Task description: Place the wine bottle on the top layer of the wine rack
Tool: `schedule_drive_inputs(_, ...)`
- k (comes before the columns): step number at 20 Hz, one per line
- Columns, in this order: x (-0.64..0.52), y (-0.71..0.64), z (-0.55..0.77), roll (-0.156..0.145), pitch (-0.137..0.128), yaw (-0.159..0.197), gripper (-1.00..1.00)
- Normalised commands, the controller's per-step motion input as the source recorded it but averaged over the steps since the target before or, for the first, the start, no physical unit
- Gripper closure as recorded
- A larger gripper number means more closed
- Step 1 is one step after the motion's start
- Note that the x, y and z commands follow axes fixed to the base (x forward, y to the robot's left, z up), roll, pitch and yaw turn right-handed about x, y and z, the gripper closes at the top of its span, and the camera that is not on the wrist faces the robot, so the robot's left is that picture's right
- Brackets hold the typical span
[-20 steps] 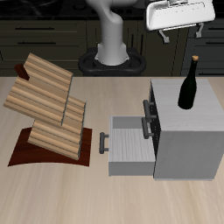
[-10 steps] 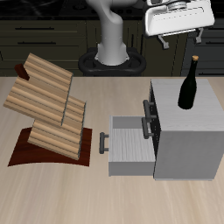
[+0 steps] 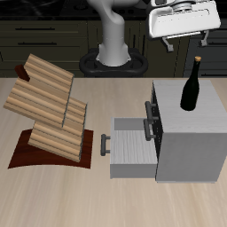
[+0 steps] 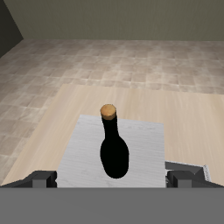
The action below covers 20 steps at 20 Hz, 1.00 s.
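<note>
The wine bottle (image 3: 191,87) is dark with a cork-coloured top and stands upright on the grey cabinet (image 3: 188,133). It also shows in the wrist view (image 4: 112,146), between my two spread fingers. My gripper (image 3: 185,43) hangs high above the bottle, open and empty. The wine rack (image 3: 50,111) stands across the table on its dark curved base. Its top layer (image 3: 42,87) is a tilted slatted wooden slab with nothing on it.
The cabinet's bottom drawer (image 3: 131,149) is pulled out toward the rack and has a dark handle. The robot base (image 3: 113,53) stands at the table's back. Bare tabletop lies in front of the rack and the drawer.
My gripper sank slightly from one second ago and is still edging down. The bottle and the rack have not moved.
</note>
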Motion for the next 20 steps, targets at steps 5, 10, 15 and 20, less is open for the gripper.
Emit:
schedule_drive_inputs(5, 0.22, 0.01, -0.08, -0.021, -0.009, -0.007, -1.0)
schedule_drive_inputs(10, 0.18, -0.02, -0.13, 0.003, -0.012, 0.05, -1.0)
schedule_drive_inputs(15, 0.24, -0.04, -0.12, -0.017, 0.004, 0.02, -1.0)
schedule_drive_inputs(20, 0.17, 0.08, -0.14, 0.03, -0.012, 0.036, -1.0)
